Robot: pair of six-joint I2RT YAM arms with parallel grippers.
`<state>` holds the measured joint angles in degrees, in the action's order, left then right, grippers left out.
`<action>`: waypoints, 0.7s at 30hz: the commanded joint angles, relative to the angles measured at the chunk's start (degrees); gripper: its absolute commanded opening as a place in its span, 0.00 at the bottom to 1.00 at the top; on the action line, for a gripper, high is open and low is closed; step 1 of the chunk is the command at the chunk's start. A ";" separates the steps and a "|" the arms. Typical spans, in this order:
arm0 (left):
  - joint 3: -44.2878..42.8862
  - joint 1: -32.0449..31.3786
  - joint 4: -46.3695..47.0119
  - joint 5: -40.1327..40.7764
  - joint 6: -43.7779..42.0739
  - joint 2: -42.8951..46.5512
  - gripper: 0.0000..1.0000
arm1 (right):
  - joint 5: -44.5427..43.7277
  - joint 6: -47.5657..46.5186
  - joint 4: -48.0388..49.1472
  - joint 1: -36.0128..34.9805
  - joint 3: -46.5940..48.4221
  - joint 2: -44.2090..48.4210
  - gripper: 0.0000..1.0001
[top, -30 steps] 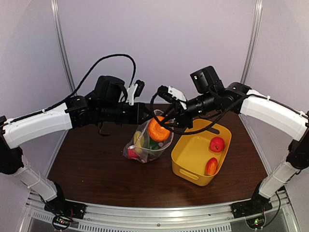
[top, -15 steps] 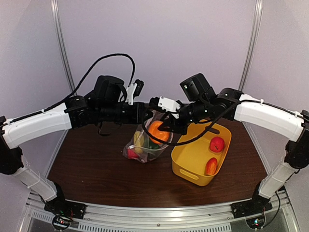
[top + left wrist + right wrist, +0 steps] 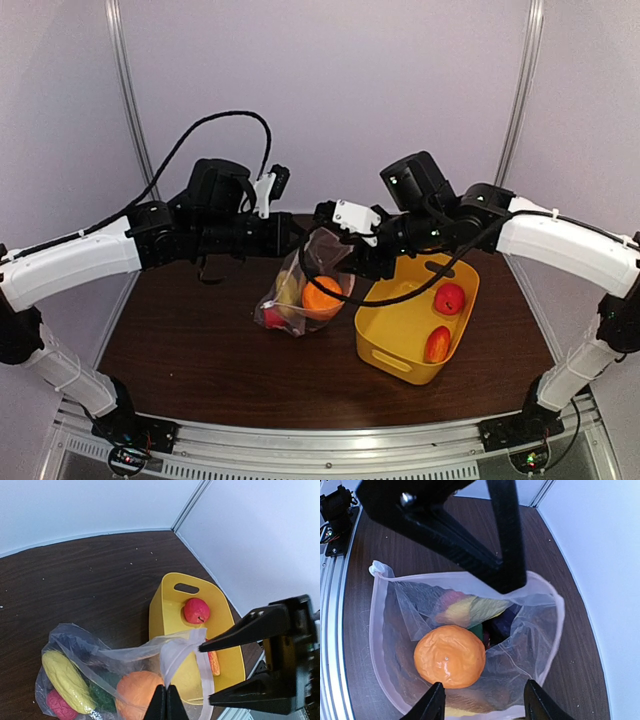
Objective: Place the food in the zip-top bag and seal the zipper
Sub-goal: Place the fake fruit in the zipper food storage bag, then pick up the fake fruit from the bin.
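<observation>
Clear dotted zip-top bag (image 3: 318, 252): stood on dark wooden counter (image 3: 200, 340), rim pinched in pressed-together left pincer (image 3: 166, 700). Held glossy orange round fruit (image 3: 450, 656) plus yellow, green, pink pieces. Right pincer (image 3: 485, 702) spread over mouth, empty. Left: red fruit (image 3: 450, 298) and orange-red piece (image 3: 437, 343) in yellow plastic tub (image 3: 385, 355); zipper (image 3: 420, 580) unsealed. Slider tab unclear.

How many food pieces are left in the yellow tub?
2. A red one lies toward the tub's far right corner. An orange-red one lies against its right wall, nearer the front. The near wall may hide more.
</observation>
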<state>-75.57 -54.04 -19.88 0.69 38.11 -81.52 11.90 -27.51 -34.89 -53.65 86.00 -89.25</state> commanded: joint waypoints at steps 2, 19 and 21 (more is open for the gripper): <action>1.38 0.61 1.26 0.92 -0.93 0.40 0.00 | 1.24 -1.53 0.05 1.03 -1.52 8.36 0.54; 1.26 0.75 2.33 -0.54 -1.04 -0.79 0.00 | 5.42 -0.20 3.32 21.54 -19.50 15.96 0.56; 1.35 0.70 2.46 -0.68 -1.07 -0.88 0.00 | 5.86 -0.63 3.42 23.49 -21.07 15.96 0.56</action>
<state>-74.63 -53.93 -19.51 0.58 37.82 -81.67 16.27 -27.16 -30.85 -32.99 67.35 -74.26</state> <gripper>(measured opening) 0.012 0.554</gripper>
